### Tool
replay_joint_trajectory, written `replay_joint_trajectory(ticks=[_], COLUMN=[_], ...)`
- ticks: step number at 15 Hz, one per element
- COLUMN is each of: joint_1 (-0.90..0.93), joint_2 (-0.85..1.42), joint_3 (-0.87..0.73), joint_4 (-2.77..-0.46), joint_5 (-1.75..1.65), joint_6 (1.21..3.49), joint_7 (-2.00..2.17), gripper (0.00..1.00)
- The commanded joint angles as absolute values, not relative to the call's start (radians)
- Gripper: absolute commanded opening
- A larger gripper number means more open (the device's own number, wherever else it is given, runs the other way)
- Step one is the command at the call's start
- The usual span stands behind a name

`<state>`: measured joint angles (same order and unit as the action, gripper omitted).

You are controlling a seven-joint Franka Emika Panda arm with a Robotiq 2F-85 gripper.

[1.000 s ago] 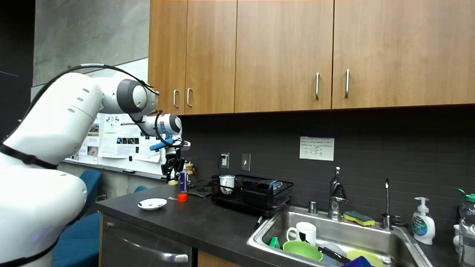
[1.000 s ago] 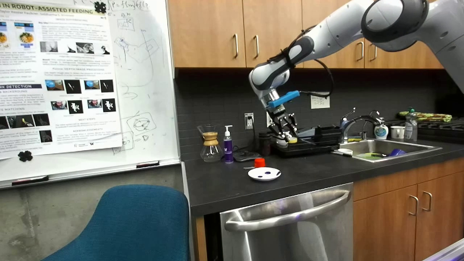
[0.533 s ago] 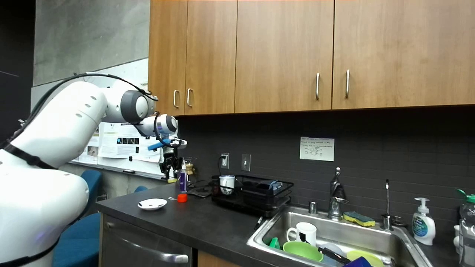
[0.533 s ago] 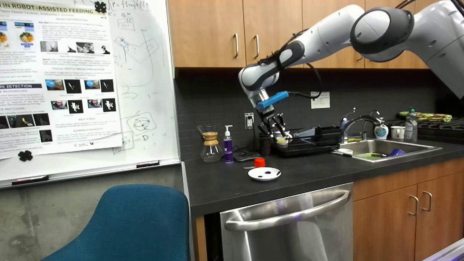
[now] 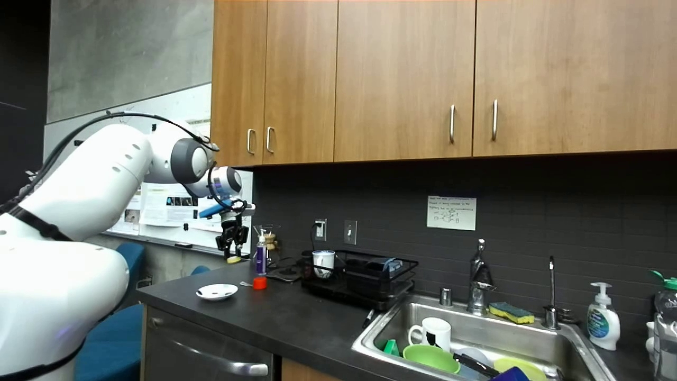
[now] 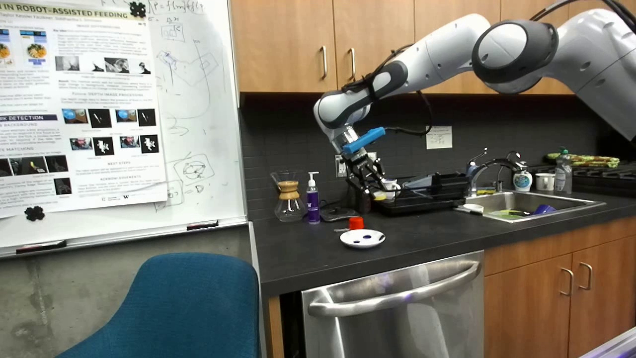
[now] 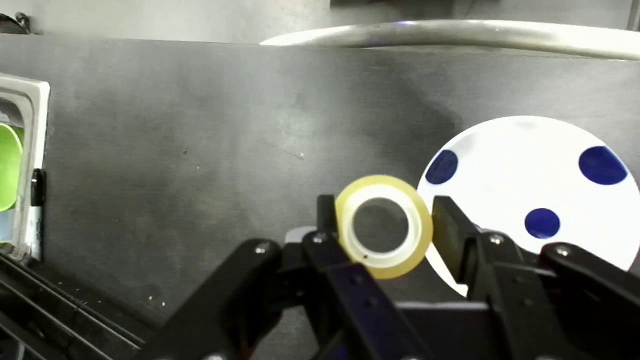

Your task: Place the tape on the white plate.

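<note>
The tape (image 7: 421,227) is a pale yellow roll with a white core. My gripper (image 7: 384,212) is shut on it, one finger on each side of its rim. In both exterior views the tape (image 5: 234,260) (image 6: 379,196) hangs at the fingertips of the gripper (image 5: 231,250) (image 6: 373,188), above the counter. The white plate (image 7: 515,175) has dark blue spots and lies on the counter, right of the tape in the wrist view and partly behind the right finger. The plate shows whole in both exterior views (image 5: 217,291) (image 6: 362,239), lower than the gripper.
A red item (image 5: 259,282) stands beside the plate, with a purple pump bottle (image 6: 313,201) and glass carafe (image 6: 290,206) behind. A black dish rack (image 6: 422,199) holding a mug (image 5: 323,263) stands along the wall. A marker (image 7: 37,215) lies by the sink (image 5: 365,344).
The gripper has moved left in both exterior views, with the tape still held. The gripper has stayed at about the same height. The plate and the other things have not moved.
</note>
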<state>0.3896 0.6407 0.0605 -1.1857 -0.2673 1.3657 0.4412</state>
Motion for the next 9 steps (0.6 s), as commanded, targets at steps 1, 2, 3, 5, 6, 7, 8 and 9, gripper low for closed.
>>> replay_joint_trajectory(ticks=[1,2,3,5,6,7,8,9], joint_1=[0.429,0.438,0.447,0.459,0.463,0.467,0.469,0.463], joint_2=[0.725,0.743,0.761,0.795,0.806,0.82,0.832,0.837], joint_3=[0.069,0.07,0.069,0.068,0.068,0.066,0.066,0.074], joint_4=[-1.043,-1.016,-0.989,-0.938,-0.923,-0.905,-0.891,-0.892], joint_5=[-0.238,-0.229,-0.221,-0.201,-0.191,-0.18,-0.169,-0.164], joint_6=[1.309,1.304,1.3,1.294,1.294,1.292,1.291,1.298], joint_7=[0.493,0.502,0.512,0.524,0.53,0.538,0.544,0.551], gripper=[0.25,0.25,0.25,0.25,0.25,0.25,0.25,0.25])
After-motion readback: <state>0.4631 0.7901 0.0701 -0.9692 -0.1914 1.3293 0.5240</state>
